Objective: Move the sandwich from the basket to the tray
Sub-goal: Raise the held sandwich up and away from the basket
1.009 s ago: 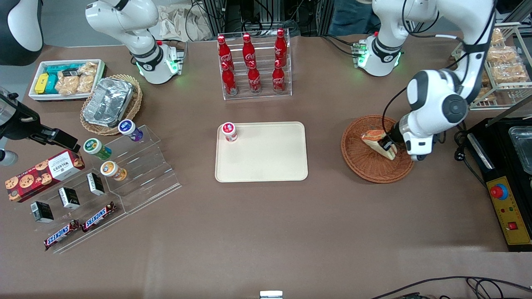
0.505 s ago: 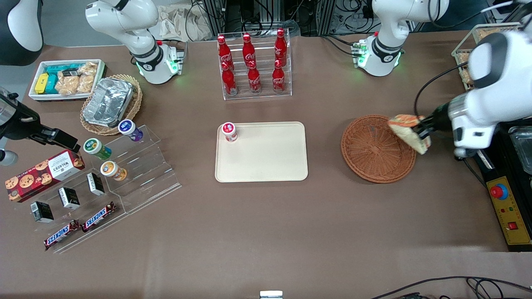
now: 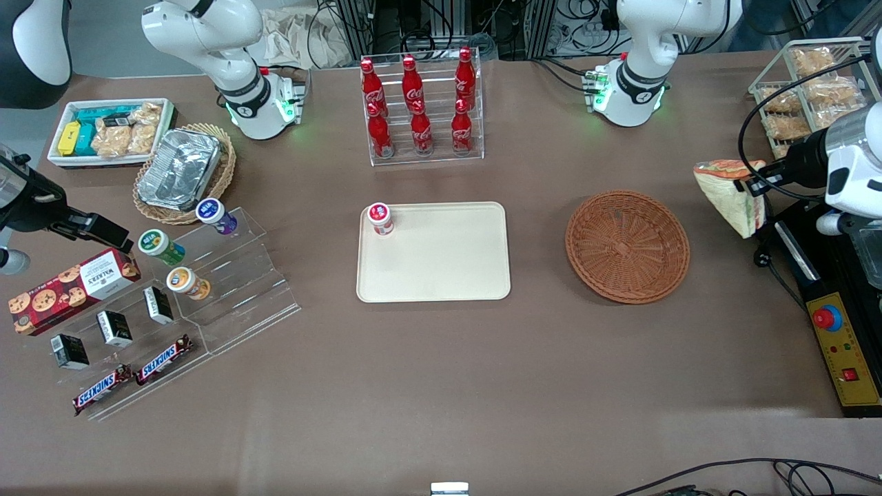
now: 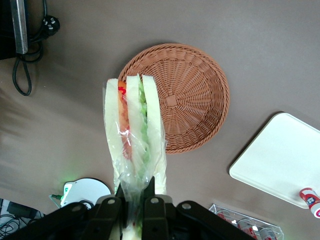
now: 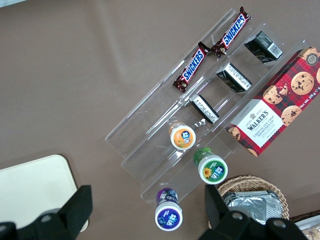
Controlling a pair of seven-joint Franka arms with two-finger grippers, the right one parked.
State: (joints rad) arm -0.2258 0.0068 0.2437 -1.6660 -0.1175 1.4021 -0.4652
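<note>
The gripper is clamped on the sandwich, holding it in the air clear of the basket, off toward the working arm's end of the table from the basket's rim. In the left wrist view the two fingers pinch the plastic-wrapped wedge at its narrow end, and the wedge reaches out from the gripper with its pale bread slices and red and green filling edge-on; its wide end overlaps the rim of the basket seen below. The basket holds nothing. The tray lies on the table well apart from the basket, toward the parked arm's end, with a small red-capped cup standing in one corner.
</note>
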